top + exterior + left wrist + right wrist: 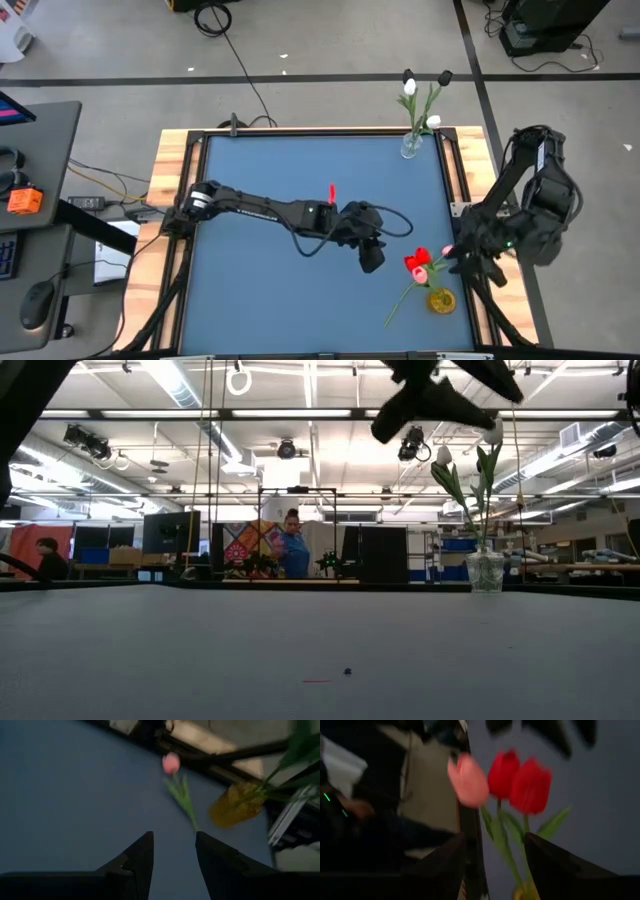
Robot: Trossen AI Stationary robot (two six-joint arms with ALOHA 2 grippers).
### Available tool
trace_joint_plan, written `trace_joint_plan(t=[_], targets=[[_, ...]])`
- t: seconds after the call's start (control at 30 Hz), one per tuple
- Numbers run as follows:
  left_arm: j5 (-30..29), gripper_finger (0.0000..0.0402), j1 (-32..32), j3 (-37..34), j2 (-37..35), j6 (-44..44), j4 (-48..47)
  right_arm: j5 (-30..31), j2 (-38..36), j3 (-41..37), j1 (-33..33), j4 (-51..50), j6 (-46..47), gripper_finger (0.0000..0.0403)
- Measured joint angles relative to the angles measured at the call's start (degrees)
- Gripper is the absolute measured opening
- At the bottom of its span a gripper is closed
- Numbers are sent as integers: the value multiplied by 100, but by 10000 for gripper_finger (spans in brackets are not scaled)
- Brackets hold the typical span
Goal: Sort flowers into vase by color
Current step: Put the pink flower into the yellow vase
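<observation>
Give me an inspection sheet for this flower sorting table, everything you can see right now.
Surface: blue mat in a wooden frame.
Job's things: clear vase at the far edge holds white and black tulips; yellow vase near the right edge holds red and pink tulips.
Clutter: small red piece on the left arm.
Grippers: left gripper over mid-mat, fingers open, empty; right gripper open beside the yellow vase.
Cables: black cable on the floor.
Surroundings: people in the room behind.

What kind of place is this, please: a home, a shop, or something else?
Probably a large robotics lab or workshop. The blue table top stands on a bare concrete floor, long ceiling strip lights run overhead, and a person in blue stands among dark monitors.
</observation>
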Motion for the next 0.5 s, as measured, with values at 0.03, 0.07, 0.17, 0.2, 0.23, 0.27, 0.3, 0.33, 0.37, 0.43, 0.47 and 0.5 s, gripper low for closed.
trace_joint_plan(t=[0.03,0.07,0.17,0.2,0.23,0.27,0.3,0.33,0.37,0.43,0.47,0.5], targets=[[0,153,-20,-10,26,-15,-67,135,-65,0,0,27,2,210],[2,153,-38,-23,50,-33,-131,245,-128,0,-2,48,4,210],[3,153,-65,-2,168,-121,50,435,-262,0,-10,65,104,210],[3,153,-88,-14,175,-178,-6,471,-286,0,-11,58,161,210],[-2,153,-90,-15,236,-232,82,515,-311,0,-11,63,190,210],[0,153,-92,4,300,-247,239,544,-321,0,-11,63,195,210],[3,153,-110,3,331,-253,252,566,-323,0,-13,69,198,210],[1,153,-123,-14,376,-260,190,580,-316,0,-13,71,198,210],[-1,153,-125,-13,476,-275,365,590,-306,0,-19,77,198,210],[-14,153,-129,-5,638,-295,652,653,-263,0,-27,114,198,210],[-21,153,-143,-13,735,-304,766,681,-253,0,-55,142,200,209],[-22,153,-147,-11,866,-317,1118,683,-250,0,-92,187,200,209]])
